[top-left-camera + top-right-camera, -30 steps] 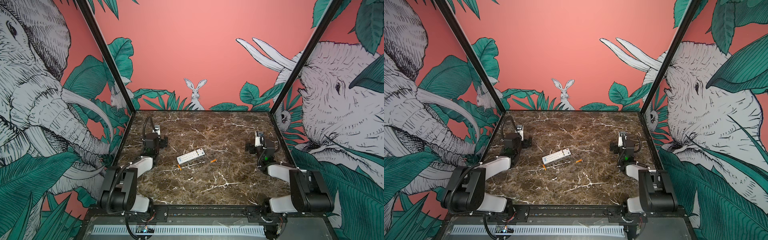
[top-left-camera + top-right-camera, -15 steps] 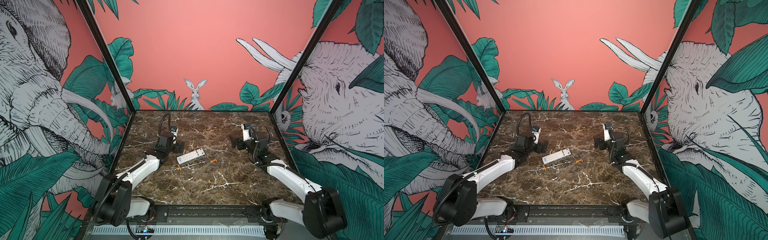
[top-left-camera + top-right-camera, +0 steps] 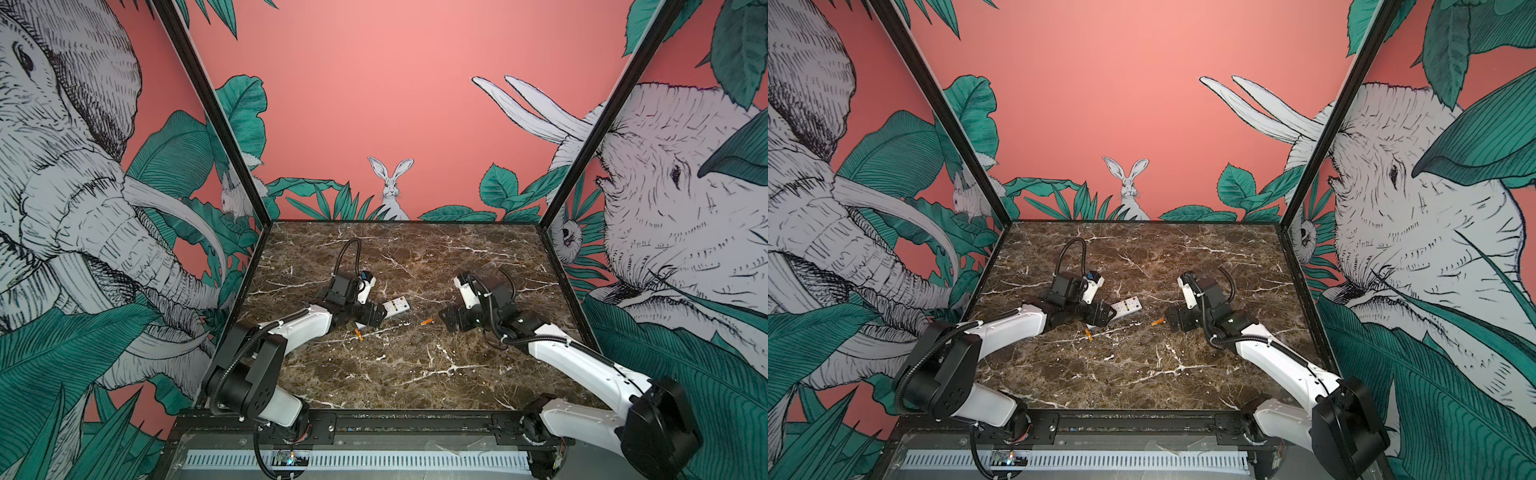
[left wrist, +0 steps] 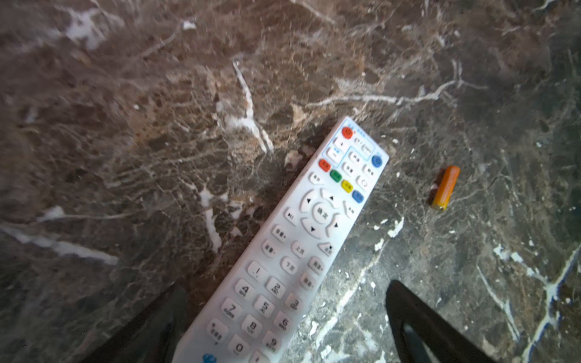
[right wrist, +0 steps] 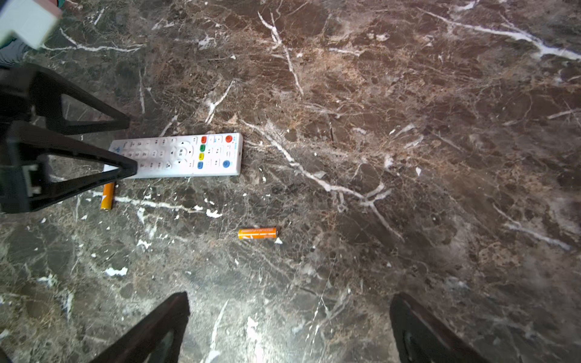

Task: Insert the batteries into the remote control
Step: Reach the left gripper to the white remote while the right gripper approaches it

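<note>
You had one remote control (image 5: 188, 155), two batteries (image 5: 257, 233), one left gripper (image 4: 286, 286), one right gripper (image 5: 290, 294) and one marble table (image 5: 408, 157).

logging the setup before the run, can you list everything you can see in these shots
remote control: one, white with coloured buttons, face up, mid-table
batteries: two, orange, loose on the table; this one nearer the right gripper, the other by the remote's logo end
tabletop: one, brown marble with white veins
walls: three, pink mural with elephants, rabbit and green leaves, around the table
left gripper: one, black, open, straddling the remote's logo end
right gripper: one, black, open, empty, over bare marble
</note>
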### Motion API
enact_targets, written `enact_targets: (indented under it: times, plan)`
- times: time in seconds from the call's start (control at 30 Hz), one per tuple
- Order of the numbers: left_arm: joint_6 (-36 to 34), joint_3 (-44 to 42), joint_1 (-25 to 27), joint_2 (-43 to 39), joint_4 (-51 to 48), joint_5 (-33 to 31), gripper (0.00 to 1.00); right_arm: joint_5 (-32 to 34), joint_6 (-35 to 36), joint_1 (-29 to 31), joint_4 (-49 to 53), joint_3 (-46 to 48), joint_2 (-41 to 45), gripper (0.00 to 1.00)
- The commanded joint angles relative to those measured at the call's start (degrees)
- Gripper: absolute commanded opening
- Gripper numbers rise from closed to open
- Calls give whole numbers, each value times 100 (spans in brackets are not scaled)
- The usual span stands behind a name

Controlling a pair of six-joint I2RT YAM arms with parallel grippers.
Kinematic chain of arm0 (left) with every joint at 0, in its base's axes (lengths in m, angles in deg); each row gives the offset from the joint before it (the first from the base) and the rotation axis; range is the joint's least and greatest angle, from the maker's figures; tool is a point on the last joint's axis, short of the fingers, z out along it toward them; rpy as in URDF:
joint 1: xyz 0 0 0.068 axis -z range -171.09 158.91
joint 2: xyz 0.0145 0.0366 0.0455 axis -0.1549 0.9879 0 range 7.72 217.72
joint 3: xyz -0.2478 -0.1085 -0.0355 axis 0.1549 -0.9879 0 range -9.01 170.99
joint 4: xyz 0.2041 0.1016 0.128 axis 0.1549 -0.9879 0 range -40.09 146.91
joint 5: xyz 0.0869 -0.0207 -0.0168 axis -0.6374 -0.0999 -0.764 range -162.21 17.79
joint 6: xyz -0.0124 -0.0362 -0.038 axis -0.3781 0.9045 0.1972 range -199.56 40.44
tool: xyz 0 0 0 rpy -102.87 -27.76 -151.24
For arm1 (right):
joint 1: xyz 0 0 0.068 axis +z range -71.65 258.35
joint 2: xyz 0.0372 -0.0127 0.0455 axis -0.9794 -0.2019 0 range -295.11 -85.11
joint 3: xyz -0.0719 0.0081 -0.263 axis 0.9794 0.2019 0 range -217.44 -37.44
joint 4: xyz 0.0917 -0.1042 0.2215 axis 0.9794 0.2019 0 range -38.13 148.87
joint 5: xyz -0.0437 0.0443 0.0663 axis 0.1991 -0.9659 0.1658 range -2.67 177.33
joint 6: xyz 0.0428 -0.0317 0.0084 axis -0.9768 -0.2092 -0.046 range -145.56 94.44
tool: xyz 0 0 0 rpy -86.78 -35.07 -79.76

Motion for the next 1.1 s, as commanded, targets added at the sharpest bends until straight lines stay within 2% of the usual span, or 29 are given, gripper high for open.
enact_targets:
  times: [0.0,0.47,0.77,0.93,1.0,1.07]
  plan:
    - [127,-171,84,-24,30,148,100,70,-123,18,267,114,350,99]
    - [347,-99,895,38,-176,-61,100,215,-278,18,414,359,783,99]
    - [692,133,1199,192,-195,608,100,-122,-577,50,219,564,647,99]
    - [1060,39,1267,158,283,1157,100,-60,-751,238,291,551,502,99]
    - [1119,-3,1266,1,340,1025,100,9,-828,389,307,532,409,99]
    - [1089,-30,1259,-219,247,495,100,147,-897,571,322,511,324,99]
